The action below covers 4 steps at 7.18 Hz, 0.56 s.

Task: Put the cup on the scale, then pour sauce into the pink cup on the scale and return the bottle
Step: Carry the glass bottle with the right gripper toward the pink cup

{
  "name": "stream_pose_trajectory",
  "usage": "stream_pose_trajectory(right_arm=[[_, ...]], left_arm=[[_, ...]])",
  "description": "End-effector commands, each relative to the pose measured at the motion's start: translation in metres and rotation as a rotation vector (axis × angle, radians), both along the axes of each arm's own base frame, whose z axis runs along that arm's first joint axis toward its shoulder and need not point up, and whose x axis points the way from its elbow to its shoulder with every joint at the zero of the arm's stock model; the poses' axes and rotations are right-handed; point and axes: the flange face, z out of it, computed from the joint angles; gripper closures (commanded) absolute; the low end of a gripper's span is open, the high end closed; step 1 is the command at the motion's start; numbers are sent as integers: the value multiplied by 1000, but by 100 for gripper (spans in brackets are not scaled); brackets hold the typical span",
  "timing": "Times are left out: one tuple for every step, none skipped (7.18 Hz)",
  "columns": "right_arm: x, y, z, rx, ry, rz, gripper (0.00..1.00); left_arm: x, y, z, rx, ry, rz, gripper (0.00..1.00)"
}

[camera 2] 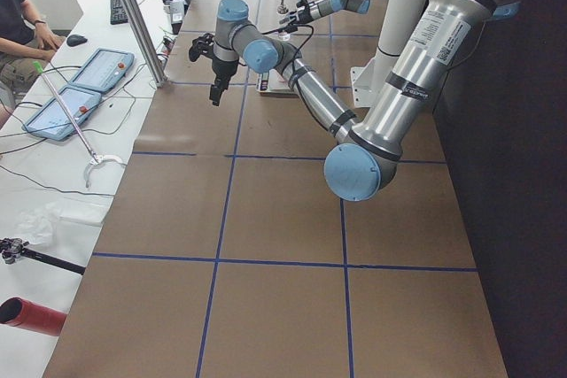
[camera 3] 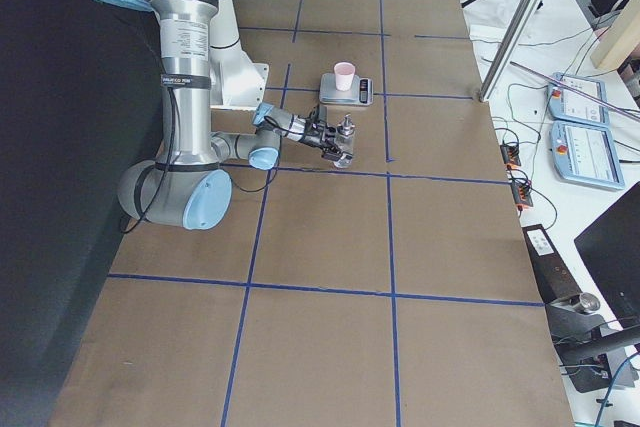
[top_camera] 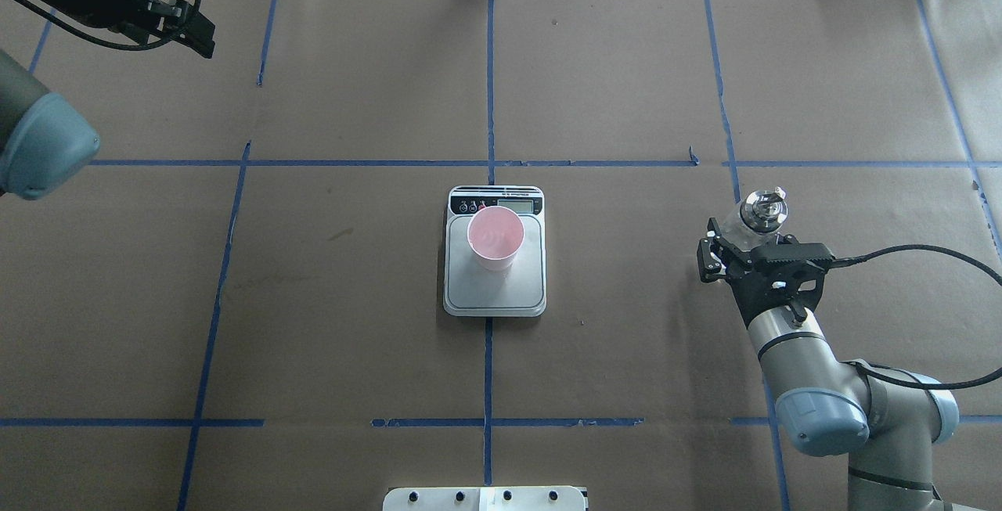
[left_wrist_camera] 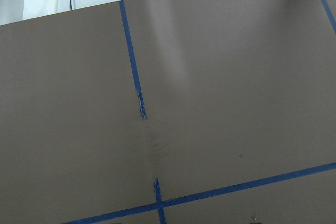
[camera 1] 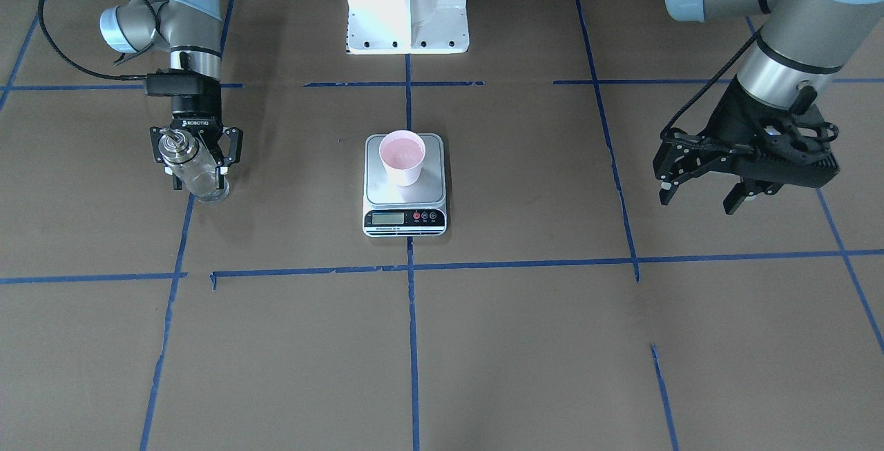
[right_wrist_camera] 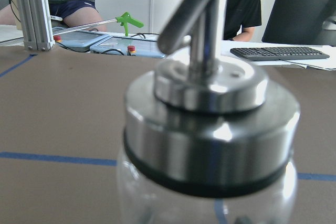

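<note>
The pink cup (camera 1: 402, 157) stands upright on the steel platform of the scale (camera 1: 387, 192) at the table's middle; the overhead view shows the cup (top_camera: 495, 239) on the scale (top_camera: 493, 296) too. The clear bottle (camera 1: 190, 161) with its silver cap stands upright, base at the table, off to my right. My right gripper (camera 1: 199, 178) is shut on the bottle, one finger on each side of the glass. The right wrist view is filled by the bottle's cap and spout (right_wrist_camera: 210, 129). My left gripper (camera 1: 697, 202) hangs open and empty, high above the table far from the scale.
Brown paper with blue tape lines (top_camera: 489, 88) covers the table. The robot's white base (camera 1: 407, 9) stands behind the scale. Beyond the table's far edge, a side bench holds tablets (camera 2: 80, 95), with seated people (right_wrist_camera: 241, 9) there.
</note>
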Motion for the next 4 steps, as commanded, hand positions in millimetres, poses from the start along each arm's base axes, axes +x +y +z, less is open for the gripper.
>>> stream_pose_trajectory(right_arm=[[-8,-3,-41,40,-26,-19,100],[-23,-3,-64,56,-26,-66,100],[-29,-2,-69,71,35,-112,100],[-29,-3,-68,92,120,-134,100]], left_arm=[[0,1,0,-1,3,1,14],[1,1,0,-4,3,3,13],[1,2,1,-6,3,3,13],[3,2,2,-12,3,4,13]])
